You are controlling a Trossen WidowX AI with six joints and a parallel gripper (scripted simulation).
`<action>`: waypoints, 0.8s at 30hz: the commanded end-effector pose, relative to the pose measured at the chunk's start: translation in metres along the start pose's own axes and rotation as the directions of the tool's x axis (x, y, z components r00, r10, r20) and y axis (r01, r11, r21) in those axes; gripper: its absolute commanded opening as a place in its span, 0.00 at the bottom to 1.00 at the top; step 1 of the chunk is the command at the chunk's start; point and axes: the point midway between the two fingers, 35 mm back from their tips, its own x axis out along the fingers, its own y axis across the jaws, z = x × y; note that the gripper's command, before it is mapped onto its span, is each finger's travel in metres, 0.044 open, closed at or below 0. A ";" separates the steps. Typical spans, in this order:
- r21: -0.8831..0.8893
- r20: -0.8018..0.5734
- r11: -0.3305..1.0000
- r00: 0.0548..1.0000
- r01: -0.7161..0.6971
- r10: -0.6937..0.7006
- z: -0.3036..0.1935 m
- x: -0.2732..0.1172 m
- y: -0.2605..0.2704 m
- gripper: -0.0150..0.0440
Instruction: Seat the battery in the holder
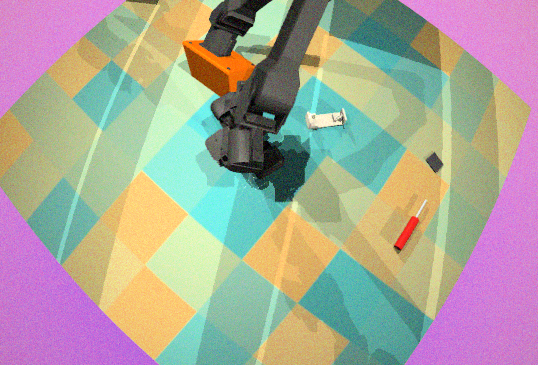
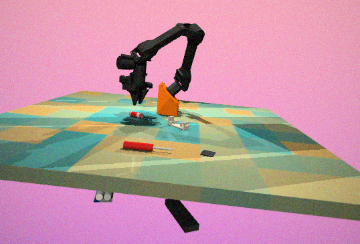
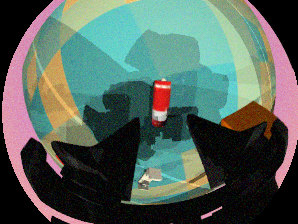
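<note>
Spread with nothing between them, your fingers (image 2: 140,102) hang above one battery (image 2: 136,115) (image 3: 161,102), red with pale bands, lying on the worktop (image 1: 170,246) (image 2: 214,178) (image 3: 200,40). Rightward in the outside view, you have one white holder (image 1: 326,120) (image 2: 178,124) (image 3: 150,176), battery outside it, then one small dark square (image 1: 434,162) (image 2: 208,153).

Red battery (image 2: 136,115) (image 3: 161,102) with white bands, lying on its side on the tabletop, left of centre in the exterior view; white open-ended holder (image 1: 326,120) (image 2: 178,124) (image 3: 150,176), battery outside it, right of centre in the top view.
</note>
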 end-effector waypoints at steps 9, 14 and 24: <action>0.115 -0.012 0.993 1.000 0.006 -0.004 0.001 0.010 -0.002 0.66; 0.115 -0.012 0.993 1.000 0.005 -0.004 0.001 0.018 -0.002 0.66; 0.115 -0.012 0.993 1.000 0.005 -0.004 0.001 0.035 -0.001 0.66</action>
